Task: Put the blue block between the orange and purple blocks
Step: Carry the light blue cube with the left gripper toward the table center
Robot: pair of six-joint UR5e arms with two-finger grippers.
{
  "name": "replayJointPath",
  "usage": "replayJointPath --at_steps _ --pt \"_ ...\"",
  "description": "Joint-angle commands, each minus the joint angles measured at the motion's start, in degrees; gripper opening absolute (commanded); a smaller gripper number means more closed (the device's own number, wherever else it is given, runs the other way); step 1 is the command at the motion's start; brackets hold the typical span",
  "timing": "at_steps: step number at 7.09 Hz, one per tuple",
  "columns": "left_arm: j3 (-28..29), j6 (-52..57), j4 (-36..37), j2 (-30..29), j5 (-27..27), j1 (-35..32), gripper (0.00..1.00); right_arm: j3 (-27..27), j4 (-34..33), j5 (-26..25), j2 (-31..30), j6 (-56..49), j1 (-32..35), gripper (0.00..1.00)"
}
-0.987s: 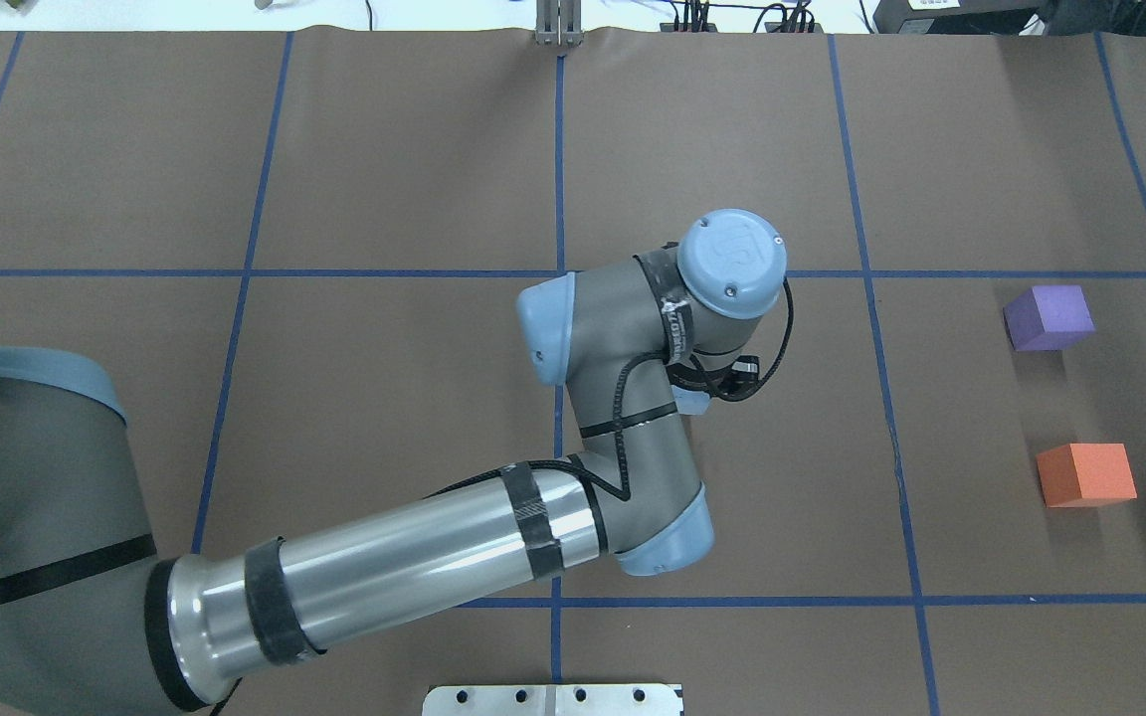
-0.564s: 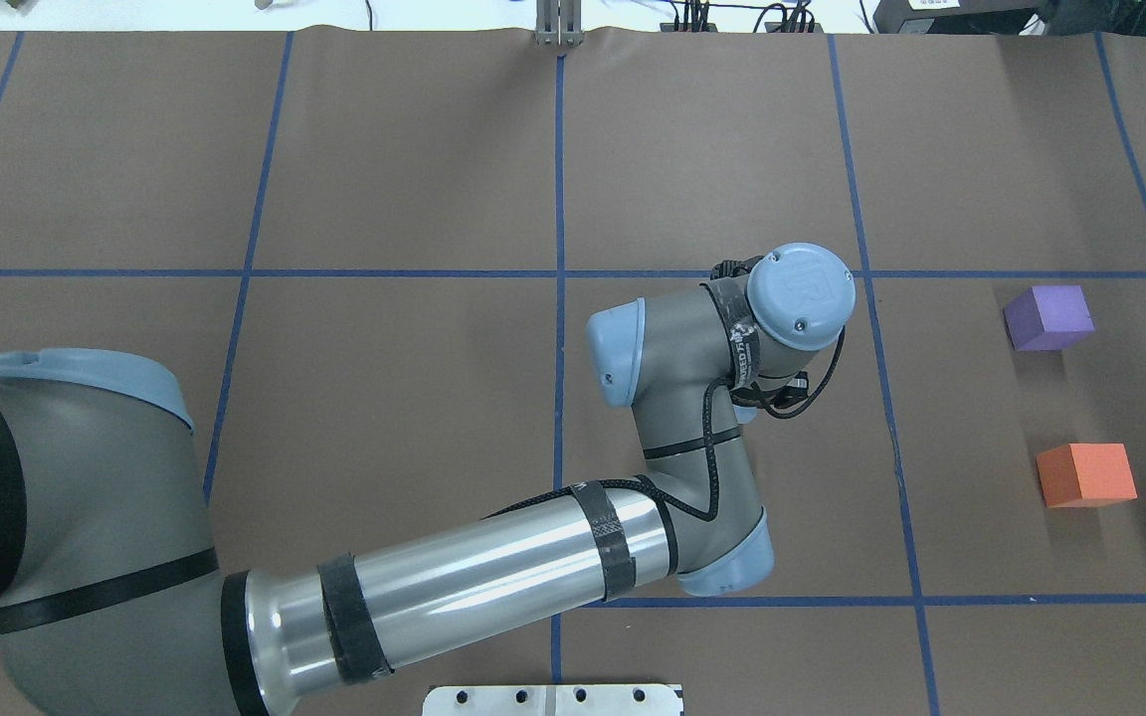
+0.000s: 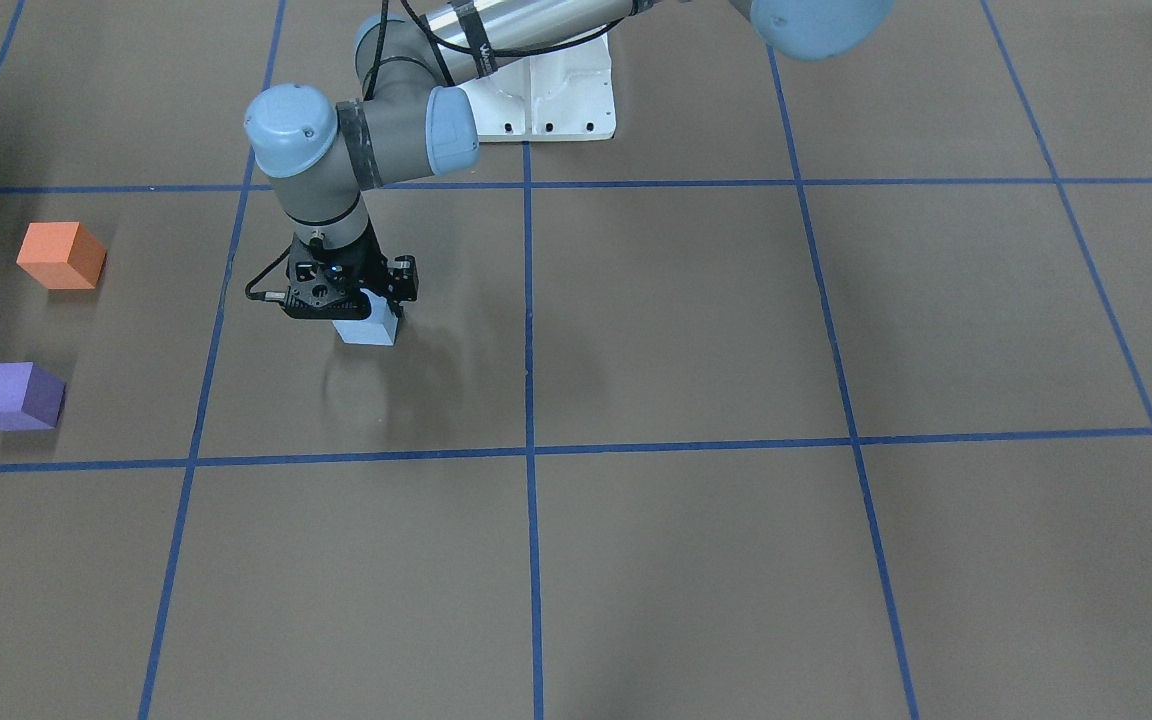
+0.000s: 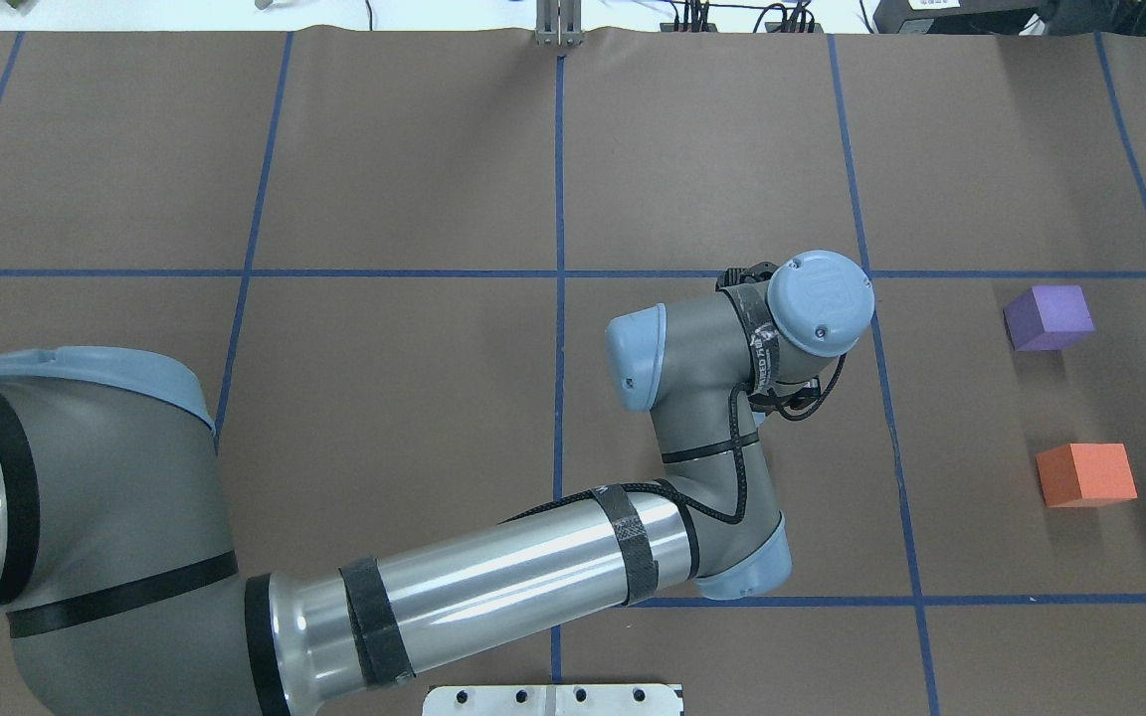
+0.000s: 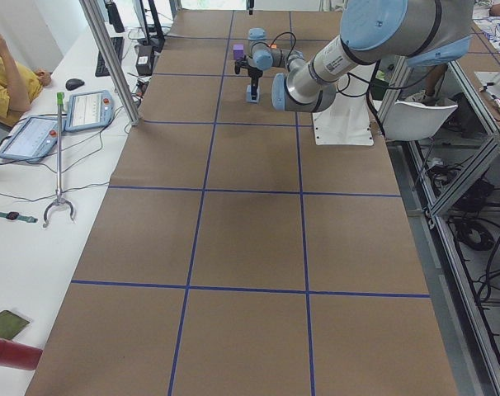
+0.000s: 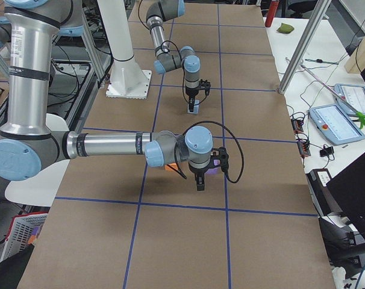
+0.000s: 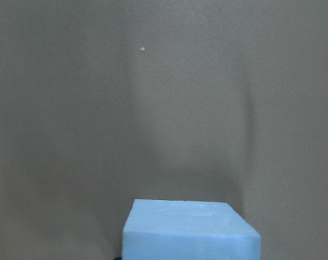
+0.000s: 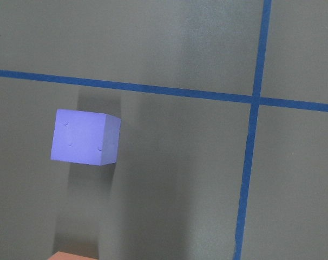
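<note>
My left gripper (image 3: 366, 312) is opening around the light blue block (image 3: 368, 330), which rests on the brown table. The block fills the bottom of the left wrist view (image 7: 191, 230). In the overhead view the wrist (image 4: 820, 303) hides both. The orange block (image 4: 1086, 474) and the purple block (image 4: 1049, 317) sit apart to the right of the gripper, with a gap between them. My right gripper (image 6: 199, 185) shows only in the exterior right view, so I cannot tell its state. Its wrist camera looks down on the purple block (image 8: 85, 137).
Blue tape lines (image 4: 559, 298) divide the table into squares. The white robot base (image 3: 546, 100) stands at the robot's edge. A side desk with tablets (image 5: 89, 109), a metal post (image 5: 110, 58) and a seated person (image 5: 7, 70) borders the far side.
My left arm has swung to the right across the table, carrying the blue block closer to the orange and purple blocks. Those two blocks have not moved.
</note>
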Motion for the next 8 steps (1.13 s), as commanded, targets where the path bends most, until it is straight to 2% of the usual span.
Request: replayJointPath --at_steps 1,2,4,5,6,8 --pt "-3.4 -0.3 1.8 0.3 -0.1 -0.1 1.00 -0.1 1.1 -0.3 0.2 0.0 0.0 1.00" --pt "-6.9 -0.5 5.7 0.4 -0.2 -0.1 1.00 -1.1 3.5 -0.5 0.2 0.2 0.0 1.00" --pt "-18.6 -0.5 16.8 0.7 -0.3 -2.1 1.00 -0.9 4.0 -0.5 0.9 0.7 -0.4 1.00" --pt "-23.1 -0.3 18.2 2.8 -0.8 -4.9 1.00 -0.9 4.6 -0.2 2.3 5.3 -2.3 1.00" --pt "-29.7 0.0 18.2 8.5 -1.4 -7.3 1.00 -0.2 8.2 -0.4 2.9 14.3 -5.3 1.00" --pt "-45.0 3.0 18.0 23.8 -9.0 -15.0 1.00 0.0 22.6 -2.0 4.5 36.2 -14.7 1.00"
